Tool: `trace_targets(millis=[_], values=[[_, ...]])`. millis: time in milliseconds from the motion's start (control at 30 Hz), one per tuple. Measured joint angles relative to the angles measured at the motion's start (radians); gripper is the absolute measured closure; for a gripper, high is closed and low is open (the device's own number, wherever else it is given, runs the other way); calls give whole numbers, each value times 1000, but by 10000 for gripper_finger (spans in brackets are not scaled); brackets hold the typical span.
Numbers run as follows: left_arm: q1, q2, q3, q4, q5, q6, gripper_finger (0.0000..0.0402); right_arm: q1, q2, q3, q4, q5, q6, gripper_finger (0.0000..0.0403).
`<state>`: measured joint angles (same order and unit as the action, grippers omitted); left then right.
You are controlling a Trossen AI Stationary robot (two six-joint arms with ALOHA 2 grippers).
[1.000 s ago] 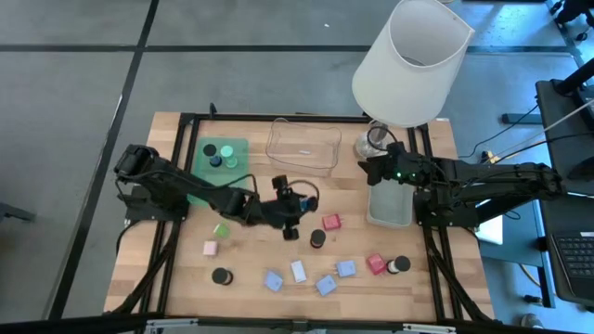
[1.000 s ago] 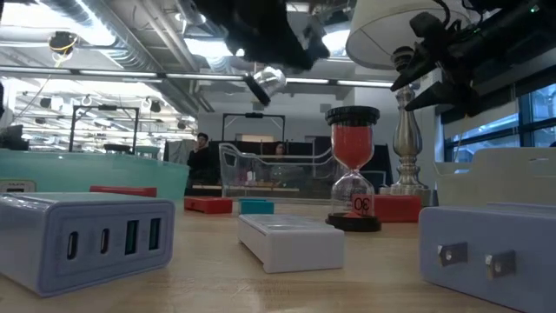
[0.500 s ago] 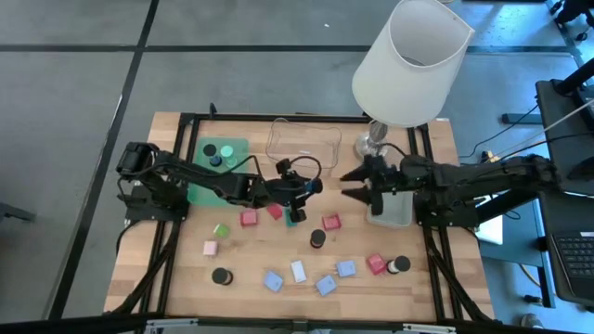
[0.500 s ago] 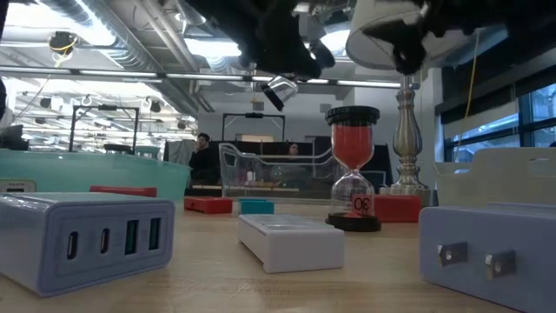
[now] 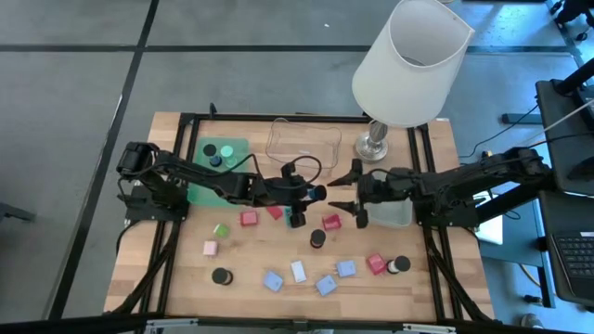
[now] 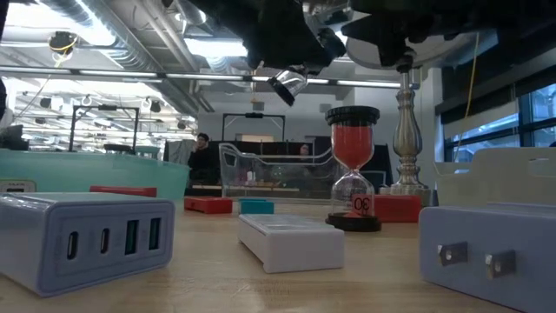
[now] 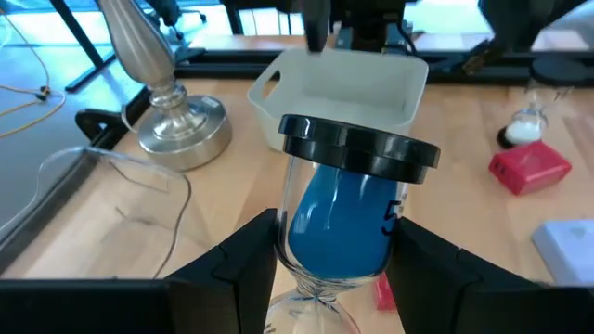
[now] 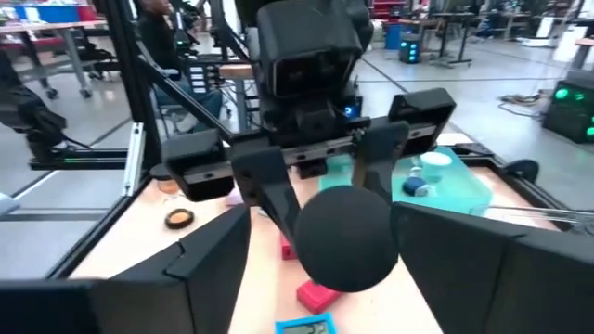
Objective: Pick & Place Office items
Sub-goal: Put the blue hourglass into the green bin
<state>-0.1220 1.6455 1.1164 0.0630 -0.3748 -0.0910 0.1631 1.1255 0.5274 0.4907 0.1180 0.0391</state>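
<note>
The left gripper, just in front of the clear plastic tray, is clamped on a blue-sand hourglass with black end caps, carried tilted above the wood. To its right, nearer the grey bin, the right gripper faces it with fingers spread wide on either side of the hourglass's cap. For a clean handover, I judge the right should close squarely before the left lets go. Only the left wrist view clearly shows the blue sand; from above the hourglass is mostly hidden.
</note>
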Motion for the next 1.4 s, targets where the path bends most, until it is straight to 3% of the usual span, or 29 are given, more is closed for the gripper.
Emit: trace_targets(millis=[233,400,633,1167,1400], values=[[4,0,0,78,12,17,231,0,0,0,0,28,-48,77],[22,0,0,135,32,17,231,0,0,0,0,48,-56,58],[39,0,0,174,138,8,231,0,0,0,50,92,-84,57],[40,0,0,217,142,24,231,0,79,1,198,103,-58,57],[40,0,0,218,141,24,231,0,79,1,226,107,-48,86]])
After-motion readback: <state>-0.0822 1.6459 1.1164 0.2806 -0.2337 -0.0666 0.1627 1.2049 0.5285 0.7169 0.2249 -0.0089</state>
